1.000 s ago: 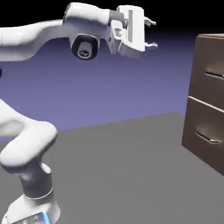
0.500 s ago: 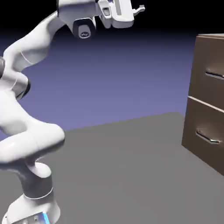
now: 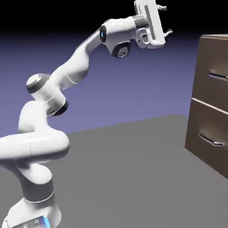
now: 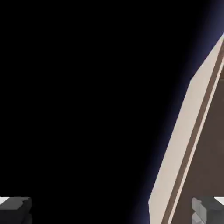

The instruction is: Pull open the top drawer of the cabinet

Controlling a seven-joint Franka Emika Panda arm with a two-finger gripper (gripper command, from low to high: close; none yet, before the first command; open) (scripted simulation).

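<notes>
The cabinet point(image 3: 213, 102) stands at the exterior view's right edge, dark brown wood grain, cut off by the frame. Its top drawer point(image 3: 211, 76) looks shut and carries a thin silver handle point(image 3: 218, 76). My gripper point(image 3: 166, 19) hangs high in the air, left of the cabinet and above its top, apart from it. The jaws point toward the cabinet and stand open with nothing between them. The hand view is mostly black. Part of the cabinet point(image 4: 211, 148) slants along its right side with a pale strip, and my fingertips point(image 4: 15, 209) show at the bottom corners.
The lower drawer point(image 3: 208, 136) with a like silver handle point(image 3: 211, 141) sits under the top one. The grey table point(image 3: 129, 173) stretches between the robot's base point(image 3: 33, 209) and the cabinet.
The arm has stretched out and swung the hand to the right, closer to the cabinet and still high. The jaws have stayed open. The cabinet has not moved.
</notes>
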